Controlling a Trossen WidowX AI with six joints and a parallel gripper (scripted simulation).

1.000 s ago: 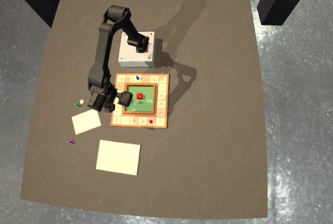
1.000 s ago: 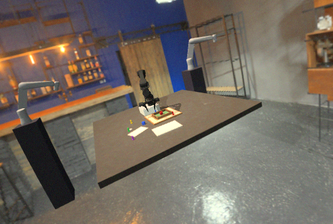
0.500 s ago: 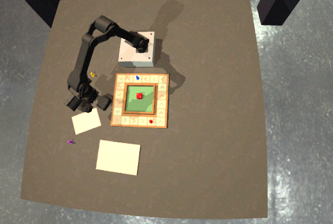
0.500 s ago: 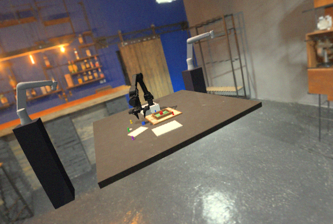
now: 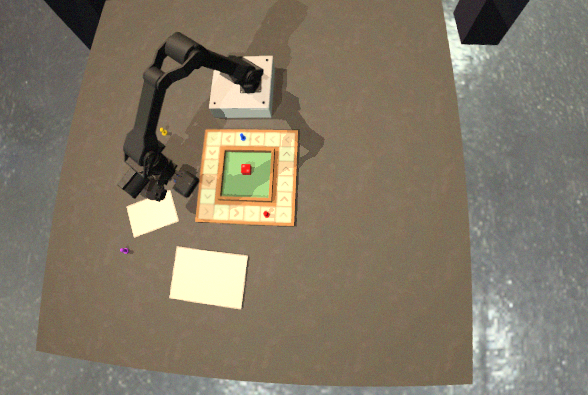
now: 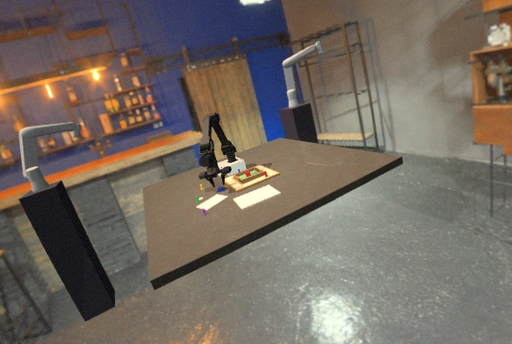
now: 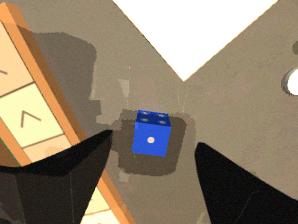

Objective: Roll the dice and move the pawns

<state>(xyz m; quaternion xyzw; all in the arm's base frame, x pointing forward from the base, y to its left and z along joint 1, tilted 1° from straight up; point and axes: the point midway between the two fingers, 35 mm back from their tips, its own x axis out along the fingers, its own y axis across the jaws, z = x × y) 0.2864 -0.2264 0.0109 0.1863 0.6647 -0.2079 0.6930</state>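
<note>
Brown table point(image 5: 380, 203) with game board point(image 5: 295, 178), blue die point(image 7: 151, 133), two cream cards point(image 5: 209, 277).

one die point(image 5: 246, 169) in the tray point(image 5: 272, 173), the other point(image 7: 151, 133) on the table point(image 5: 350, 263) beside the board point(image 5: 286, 178)

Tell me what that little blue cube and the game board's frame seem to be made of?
The blue die looks like glossy plastic: flat saturated colour, crisp edges, pale pips. The board frame looks like wood, going by its orange-brown tone; no grain shows, so it could be painted.
</note>
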